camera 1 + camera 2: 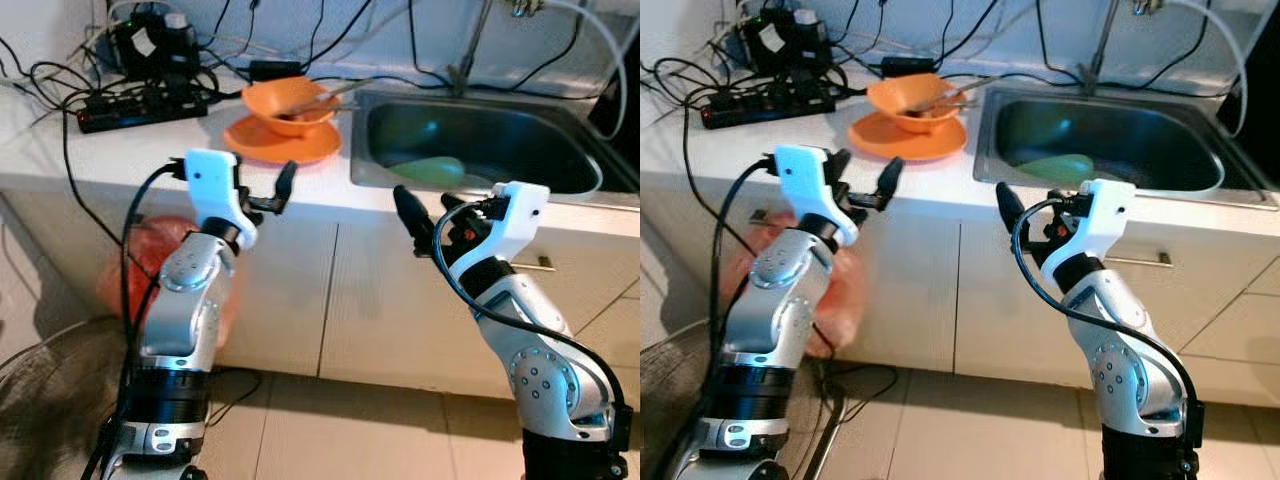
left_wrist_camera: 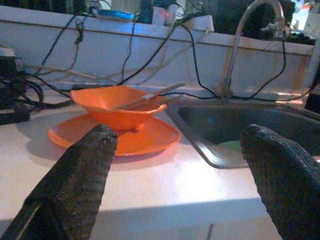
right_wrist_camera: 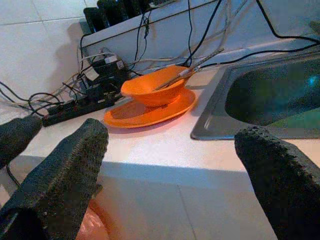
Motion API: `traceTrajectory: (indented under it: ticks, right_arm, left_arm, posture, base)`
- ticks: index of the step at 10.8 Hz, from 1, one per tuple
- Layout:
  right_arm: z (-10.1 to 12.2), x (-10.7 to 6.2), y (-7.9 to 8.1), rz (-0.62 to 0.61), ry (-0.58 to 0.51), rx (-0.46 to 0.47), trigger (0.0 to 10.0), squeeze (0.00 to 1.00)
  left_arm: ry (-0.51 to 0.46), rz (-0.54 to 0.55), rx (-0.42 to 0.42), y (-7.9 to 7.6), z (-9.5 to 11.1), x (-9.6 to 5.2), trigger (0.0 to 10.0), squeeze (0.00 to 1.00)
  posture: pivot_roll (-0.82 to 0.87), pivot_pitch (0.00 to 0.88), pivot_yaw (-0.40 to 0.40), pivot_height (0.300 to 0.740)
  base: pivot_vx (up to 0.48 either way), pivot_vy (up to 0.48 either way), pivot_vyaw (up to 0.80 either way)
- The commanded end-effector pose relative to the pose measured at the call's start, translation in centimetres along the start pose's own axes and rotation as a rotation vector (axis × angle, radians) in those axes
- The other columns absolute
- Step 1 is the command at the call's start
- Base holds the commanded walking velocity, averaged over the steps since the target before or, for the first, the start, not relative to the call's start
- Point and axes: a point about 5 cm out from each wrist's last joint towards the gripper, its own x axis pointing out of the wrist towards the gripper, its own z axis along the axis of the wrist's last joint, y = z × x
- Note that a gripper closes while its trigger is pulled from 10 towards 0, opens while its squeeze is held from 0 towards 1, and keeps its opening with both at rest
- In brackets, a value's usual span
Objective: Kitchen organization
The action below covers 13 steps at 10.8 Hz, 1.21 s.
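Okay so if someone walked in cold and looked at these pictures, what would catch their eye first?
Probably the orange bowl, which sits on an orange plate on the white counter just left of the steel sink, with chopsticks resting in it. Next, the left gripper and right gripper, both open and raised before the counter edge. A tangle of black cables crowds the counter's back left.

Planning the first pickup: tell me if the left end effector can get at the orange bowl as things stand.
Probably yes. The left end effector is open before the counter edge, and bare counter lies between it and the orange bowl on its plate.
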Motion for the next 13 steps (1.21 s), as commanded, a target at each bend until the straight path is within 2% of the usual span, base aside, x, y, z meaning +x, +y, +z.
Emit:
traceTrajectory:
  ticks: [1, 13]
  right_arm:
    - [0.82, 0.04, -0.21, -0.015, -0.041, -0.017, 10.0, 0.00]
    - [0.81, 0.48, 0.46, 0.023, -0.068, -0.039, 10.0, 0.00]
  left_arm:
    - [-0.033, -0.024, 0.002, -0.39, 0.75, 0.12, 10.0, 0.00]
    - [-0.054, -0.030, -0.001, -0.52, 1.37, 0.18, 10.0, 0.00]
  posture:
    - [-0.02, 0.000, -0.013, 0.740]
    - [0.00, 0.000, -0.011, 0.740]
  base:
    - [0.386, 0.000, 0.00]
    - [0.471, 0.000, 0.00]
